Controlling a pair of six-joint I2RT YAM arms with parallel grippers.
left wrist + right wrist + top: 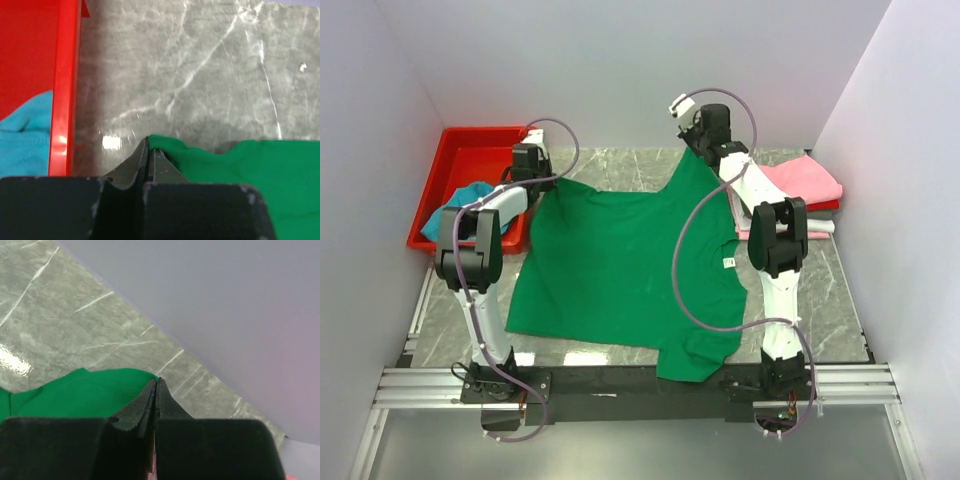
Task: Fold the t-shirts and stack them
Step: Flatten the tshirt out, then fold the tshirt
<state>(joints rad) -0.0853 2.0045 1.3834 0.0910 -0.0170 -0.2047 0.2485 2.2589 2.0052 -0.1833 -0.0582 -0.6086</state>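
Currently we log the green t-shirt [610, 270] spread across the grey marbled table [840, 300], with its far edge lifted at two corners.

Left gripper [149, 150]: the fingers are pressed together on the shirt's far-left corner, with a fold of green cloth nipped at the tips. It sits just beside the wall of the red tray [65, 100].

Right gripper [156, 386]: the fingers are likewise closed, pinching the far-right corner of the same shirt close to the back wall [225, 300]. From above, this corner is drawn up into a peak, higher than the left one.

The near part of the shirt lies flat on the table. One sleeve reaches the dark strip [610, 380] at the table's near edge, between the arm bases.

Labels: we note a small white neck label [729, 262] on the green cloth at the shirt's right side, beside the right arm. Any print on it is too small for us to read.

Elsewhere: a teal-blue t-shirt [470, 195] lies bunched in the tray, far left. At far right we see a folded stack, with a pink t-shirt [805, 178] on top, the edge of a red t-shirt [828, 205] showing beneath it, then a whitish t-shirt [815, 228], and a pink one at the bottom.
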